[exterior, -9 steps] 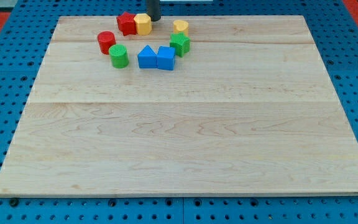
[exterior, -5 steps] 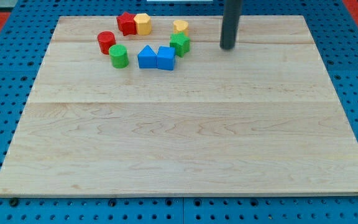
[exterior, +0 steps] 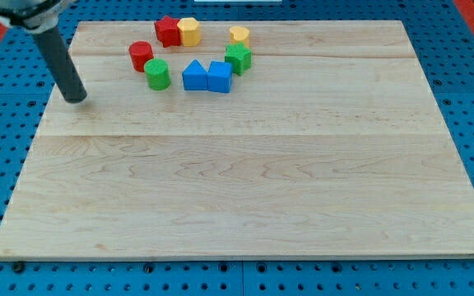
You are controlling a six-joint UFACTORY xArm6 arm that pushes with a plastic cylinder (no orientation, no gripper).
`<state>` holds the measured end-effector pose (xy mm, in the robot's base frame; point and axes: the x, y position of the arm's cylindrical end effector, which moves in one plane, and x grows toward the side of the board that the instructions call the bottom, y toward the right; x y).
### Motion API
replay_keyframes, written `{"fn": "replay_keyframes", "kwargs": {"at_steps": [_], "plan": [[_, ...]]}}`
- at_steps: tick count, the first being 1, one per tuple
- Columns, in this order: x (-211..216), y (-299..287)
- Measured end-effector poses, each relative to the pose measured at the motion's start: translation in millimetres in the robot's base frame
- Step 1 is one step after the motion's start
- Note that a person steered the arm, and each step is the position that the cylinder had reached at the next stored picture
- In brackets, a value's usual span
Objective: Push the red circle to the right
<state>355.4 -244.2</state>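
Tip is seen planted near the board's left edge, and no claw is carried at all: the arm ends in a bare dark rod, so nothing can be spread or pinched. The red circle is found up in the cluster near the view's top, lying at about two o'clock from my tip and clearly apart from it. That bearing is what the push is judged to turn on: my tip is already on the circle's left, but lower in the view, so it must be brought up level before a rightward shove can be given. The green circle sits just beside the red one at about four o'clock, and the red block at about one o'clock, so a tight lane is offered.
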Motion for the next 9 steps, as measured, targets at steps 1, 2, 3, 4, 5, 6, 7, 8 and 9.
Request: {"fn": "replay_keyframes", "kwargs": {"at_steps": [1, 2, 3, 4, 5, 6, 7, 8, 9], "plan": [[-23, 23], [-37, 38], [-49, 48], [-53, 42], [-61, 50], [-62, 66], [-62, 76], [-62, 79], [-87, 62]]}}
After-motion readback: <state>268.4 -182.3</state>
